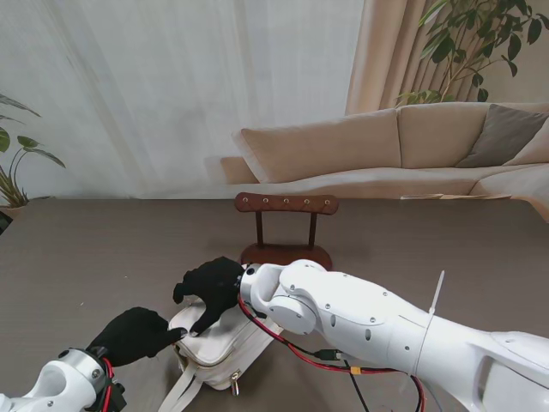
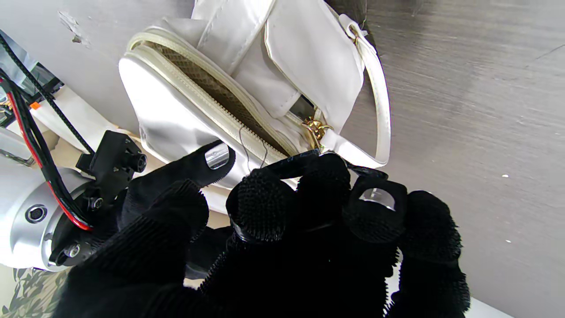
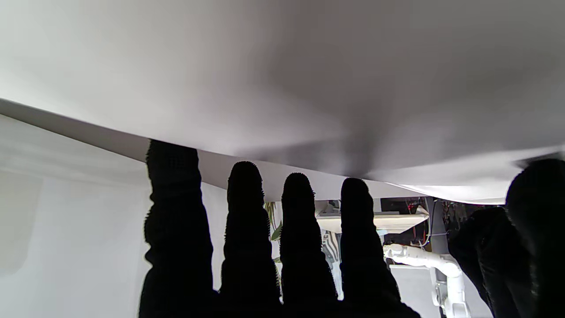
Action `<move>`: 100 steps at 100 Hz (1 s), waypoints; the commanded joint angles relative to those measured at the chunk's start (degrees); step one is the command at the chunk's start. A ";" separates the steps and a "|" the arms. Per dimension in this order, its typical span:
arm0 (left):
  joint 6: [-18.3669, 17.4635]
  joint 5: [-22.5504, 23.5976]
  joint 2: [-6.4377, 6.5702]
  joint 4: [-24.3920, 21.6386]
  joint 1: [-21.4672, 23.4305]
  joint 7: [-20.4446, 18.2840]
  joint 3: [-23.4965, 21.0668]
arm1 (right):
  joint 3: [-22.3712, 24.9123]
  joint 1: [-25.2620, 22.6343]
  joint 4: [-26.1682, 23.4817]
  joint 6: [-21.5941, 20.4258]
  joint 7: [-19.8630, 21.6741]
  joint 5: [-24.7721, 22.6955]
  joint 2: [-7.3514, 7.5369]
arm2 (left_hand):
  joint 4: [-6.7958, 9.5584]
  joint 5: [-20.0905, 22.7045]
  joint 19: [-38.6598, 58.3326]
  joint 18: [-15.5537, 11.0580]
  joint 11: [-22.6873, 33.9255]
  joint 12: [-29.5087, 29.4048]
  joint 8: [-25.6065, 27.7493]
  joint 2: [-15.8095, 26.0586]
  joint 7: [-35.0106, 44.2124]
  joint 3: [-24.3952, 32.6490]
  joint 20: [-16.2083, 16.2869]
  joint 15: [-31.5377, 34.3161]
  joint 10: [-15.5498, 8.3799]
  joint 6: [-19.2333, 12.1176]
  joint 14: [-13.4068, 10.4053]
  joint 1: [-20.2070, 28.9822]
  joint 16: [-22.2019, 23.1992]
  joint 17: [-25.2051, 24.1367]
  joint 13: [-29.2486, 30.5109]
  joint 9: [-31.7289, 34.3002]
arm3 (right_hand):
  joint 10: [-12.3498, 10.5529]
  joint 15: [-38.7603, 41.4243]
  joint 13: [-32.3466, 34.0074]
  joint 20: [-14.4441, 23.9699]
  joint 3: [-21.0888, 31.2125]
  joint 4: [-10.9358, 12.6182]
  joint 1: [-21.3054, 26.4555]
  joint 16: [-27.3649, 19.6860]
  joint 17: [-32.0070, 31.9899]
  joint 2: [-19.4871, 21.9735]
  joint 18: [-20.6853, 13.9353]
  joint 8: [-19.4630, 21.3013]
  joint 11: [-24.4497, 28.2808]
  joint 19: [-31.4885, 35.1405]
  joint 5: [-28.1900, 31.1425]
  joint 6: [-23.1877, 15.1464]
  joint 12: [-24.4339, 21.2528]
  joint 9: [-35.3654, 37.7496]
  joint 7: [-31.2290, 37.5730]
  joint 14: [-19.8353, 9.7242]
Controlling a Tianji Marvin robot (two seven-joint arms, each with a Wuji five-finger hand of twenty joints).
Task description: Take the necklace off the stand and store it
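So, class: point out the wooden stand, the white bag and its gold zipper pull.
wooden stand (image 1: 286, 203): stand camera view, top crossbar.
white bag (image 1: 225, 345): stand camera view, side panel.
gold zipper pull (image 2: 314, 129): left wrist view, metal tab.

The left arm rises from the near left corner, its silver wrist wound with red and black cable. The left robot hand (image 1: 133, 335), in a black glove, has its fingers curled close together, the thumb stretched forward. The right arm reaches across from the near right, white and thick. The right robot hand (image 1: 210, 287) lies palm down with its fingers (image 3: 245, 229) straight and spread apart.
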 commanded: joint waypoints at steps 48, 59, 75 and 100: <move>0.10 -0.43 -0.22 -0.63 0.71 -1.43 -0.27 | -2.29 1.28 -1.11 1.53 4.77 1.52 -1.54 | 0.72 1.42 2.88 -2.83 0.61 0.33 -0.11 -0.01 1.51 -0.68 0.45 -0.77 -0.07 1.26 2.20 -0.18 0.39 -1.12 0.29 1.45 | 1.34 0.39 0.15 -3.21 0.27 2.33 -2.21 0.85 -32.17 0.31 -2.04 -1.65 0.15 -0.82 -10.47 4.22 0.59 -5.46 -1.69 3.08; -0.05 -0.40 -0.26 -0.62 0.83 -1.22 -0.34 | -2.79 1.37 -1.12 2.89 5.41 1.88 -1.94 | 0.72 1.42 2.88 -2.84 0.61 0.33 -0.10 -0.01 1.53 -0.69 0.46 -0.77 -0.08 1.23 2.18 -0.17 0.38 -1.11 0.30 1.46 | 1.69 0.61 0.15 -3.12 0.83 2.42 -2.27 1.32 -32.21 -0.38 -2.19 -6.29 0.49 -0.99 -13.05 8.10 0.18 -6.63 -6.47 3.32; 0.29 -0.45 -0.30 -0.53 0.98 -1.04 -0.19 | -2.40 0.21 -0.78 4.71 2.69 -0.27 -2.21 | 0.73 1.37 2.85 -2.78 0.58 0.32 -0.13 -0.02 1.43 -0.69 0.47 -0.77 -0.01 1.31 2.18 -0.14 0.38 -1.16 0.30 1.42 | 1.98 1.90 1.76 -2.64 2.02 2.82 -2.86 1.91 -30.86 -1.32 -2.03 -10.36 1.73 -0.04 -13.12 12.17 -0.26 -7.37 -17.08 3.25; 0.51 -0.67 -0.18 0.21 0.19 -1.33 0.56 | -0.36 -2.38 0.36 3.65 -2.42 -1.26 -1.88 | 0.73 1.44 2.85 -2.75 0.60 0.33 -0.11 -0.05 1.50 -0.68 0.50 -0.77 0.01 1.34 2.33 -0.12 0.40 -1.14 0.28 1.49 | 3.13 0.91 0.18 -3.04 2.37 2.30 -3.23 1.18 -31.16 -2.55 -1.05 -0.48 1.81 0.33 -11.39 4.87 -0.89 -8.23 -6.23 4.38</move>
